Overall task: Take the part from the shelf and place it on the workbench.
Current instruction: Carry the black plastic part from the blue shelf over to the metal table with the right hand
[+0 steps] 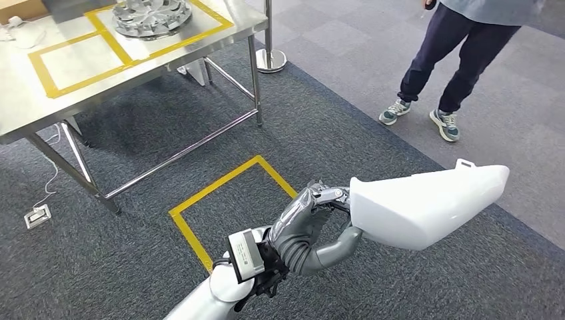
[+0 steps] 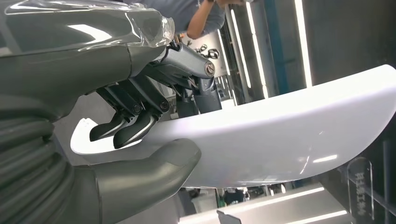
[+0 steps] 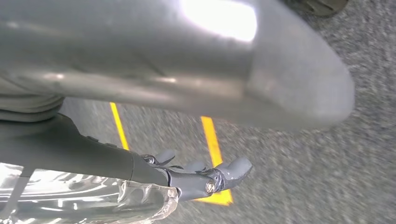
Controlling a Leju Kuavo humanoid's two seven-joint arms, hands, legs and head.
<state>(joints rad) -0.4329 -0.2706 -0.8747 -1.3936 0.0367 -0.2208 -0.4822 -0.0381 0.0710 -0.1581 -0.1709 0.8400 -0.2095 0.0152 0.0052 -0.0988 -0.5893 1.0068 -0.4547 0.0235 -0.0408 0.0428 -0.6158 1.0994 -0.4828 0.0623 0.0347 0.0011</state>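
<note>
The part [image 1: 426,203] is a long, smooth white shell, held out over the grey carpet at the lower right of the head view. My left hand [image 1: 303,223] grips its near end. The left wrist view shows the dark fingers [image 2: 135,123] hooked over the edge of the white part [image 2: 280,140], with the thumb [image 2: 154,168] pressed beneath it. The steel workbench [image 1: 40,100], marked with yellow tape rectangles, stands at the upper left, apart from the part. My right hand [image 3: 187,172] hangs over the carpet with its fingers apart and nothing in them.
A round silver finned part [image 1: 152,15] lies on the workbench's far taped rectangle. A person [image 1: 460,47] stands at the upper right. A yellow taped square [image 1: 220,187] marks the floor before the bench. A post base [image 1: 270,60] and a floor socket [image 1: 37,215] flank the bench.
</note>
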